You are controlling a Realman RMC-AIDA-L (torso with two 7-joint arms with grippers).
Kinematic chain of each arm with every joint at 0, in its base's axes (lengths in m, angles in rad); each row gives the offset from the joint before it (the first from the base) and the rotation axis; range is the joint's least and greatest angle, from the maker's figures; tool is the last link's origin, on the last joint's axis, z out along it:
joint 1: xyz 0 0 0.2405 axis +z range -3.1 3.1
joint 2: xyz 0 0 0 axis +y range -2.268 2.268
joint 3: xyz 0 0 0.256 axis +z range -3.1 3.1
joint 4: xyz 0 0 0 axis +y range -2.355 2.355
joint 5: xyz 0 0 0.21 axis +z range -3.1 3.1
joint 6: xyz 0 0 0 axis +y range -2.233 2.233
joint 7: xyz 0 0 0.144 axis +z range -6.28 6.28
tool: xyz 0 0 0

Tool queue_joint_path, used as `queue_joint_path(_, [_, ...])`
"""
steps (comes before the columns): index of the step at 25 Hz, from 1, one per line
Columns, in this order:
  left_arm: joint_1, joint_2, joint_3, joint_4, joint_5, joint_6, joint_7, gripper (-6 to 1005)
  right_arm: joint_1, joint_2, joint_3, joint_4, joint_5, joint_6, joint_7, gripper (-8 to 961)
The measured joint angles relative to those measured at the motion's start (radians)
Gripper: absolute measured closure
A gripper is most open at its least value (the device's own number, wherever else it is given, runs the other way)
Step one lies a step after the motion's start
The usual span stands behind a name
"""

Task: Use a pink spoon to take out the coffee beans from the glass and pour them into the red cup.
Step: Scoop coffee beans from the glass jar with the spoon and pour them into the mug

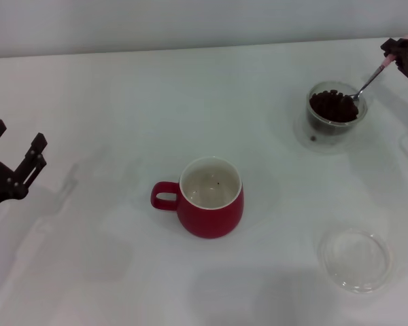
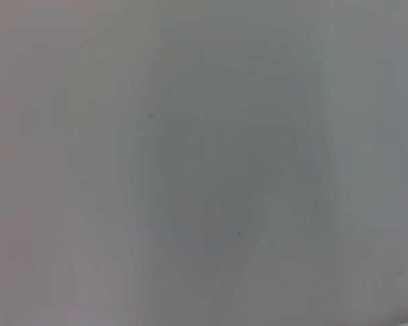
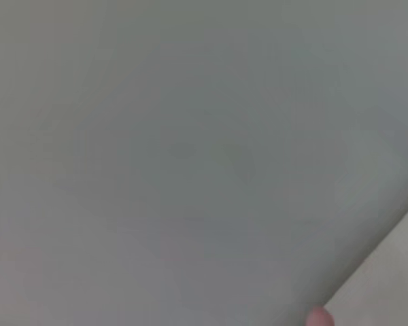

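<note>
The right end effector, at the far right edge of the head view, grips the pale pink handle of the small metal-bowled pink spoon, whose bowl rests in the heap of dark coffee beans filling the small clear double-walled glass. The rounded red cup stands well apart at mid-tabletop, nearly empty. The left end effector idles at the left, fingers spread wide. A steep or hasty lift could spill beans or tip the glass; the long carry risks dropping more.
</note>
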Motion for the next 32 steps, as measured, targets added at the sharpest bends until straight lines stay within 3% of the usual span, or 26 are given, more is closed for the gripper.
queue_joint_path(13, [-0.004, -0.002, 0.003, 0.000, 0.006, 0.034, 0.000, 300, 0.000, 0.007, -0.017, 0.000, -0.002, 0.046, 0.093, 810])
queue_joint_path(22, [0.004, -0.002, 0.003, 0.001, 0.008, 0.034, 0.000, 300, -0.001, 0.024, -0.019, -0.007, -0.002, 0.145, 0.089, 810])
queue_joint_path(32, [0.021, -0.002, 0.003, 0.002, 0.010, 0.026, 0.000, 300, 0.010, 0.029, -0.120, -0.012, 0.000, 0.186, 0.087, 810])
